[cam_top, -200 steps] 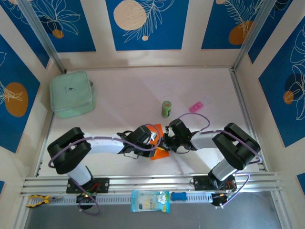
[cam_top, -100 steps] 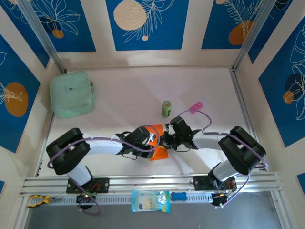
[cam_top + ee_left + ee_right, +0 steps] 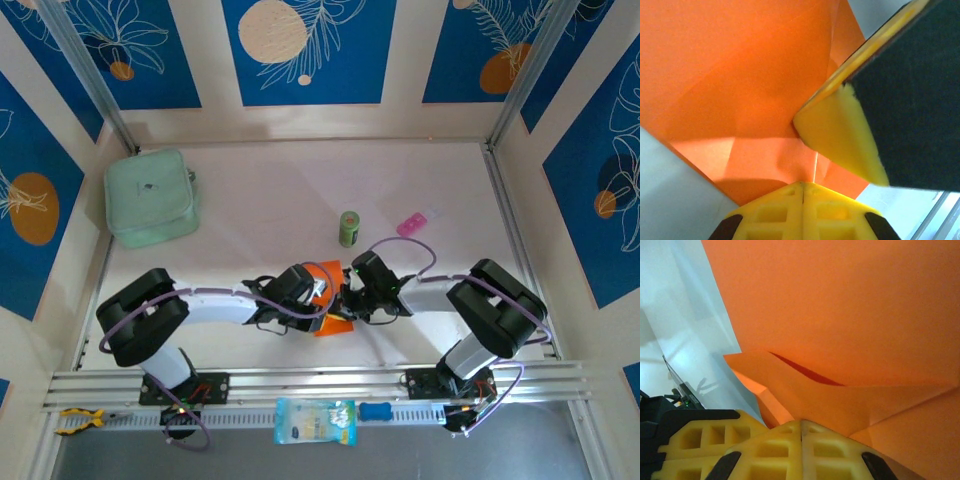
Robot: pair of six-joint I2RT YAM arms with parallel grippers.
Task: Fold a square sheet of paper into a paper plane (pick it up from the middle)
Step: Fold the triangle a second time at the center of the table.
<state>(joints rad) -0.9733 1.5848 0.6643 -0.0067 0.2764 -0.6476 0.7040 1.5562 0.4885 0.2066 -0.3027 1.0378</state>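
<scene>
The top external camera hangs above and behind the arm bases and looks down across the whole tabletop [image 3: 270,190] from afar. The left wrist camera sits just behind the left end effector [image 3: 803,186], facing along its fingers, very near the orange sheet [image 3: 735,75] ahead. The right wrist camera looks likewise past the right end effector [image 3: 801,424], equally close. All three views share the sheet, which lies between and just below the two end effectors seen from overhead.

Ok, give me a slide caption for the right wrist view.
Close-up: right gripper shut on a folded edge of the creased orange sheet of paper, white table behind.
</scene>
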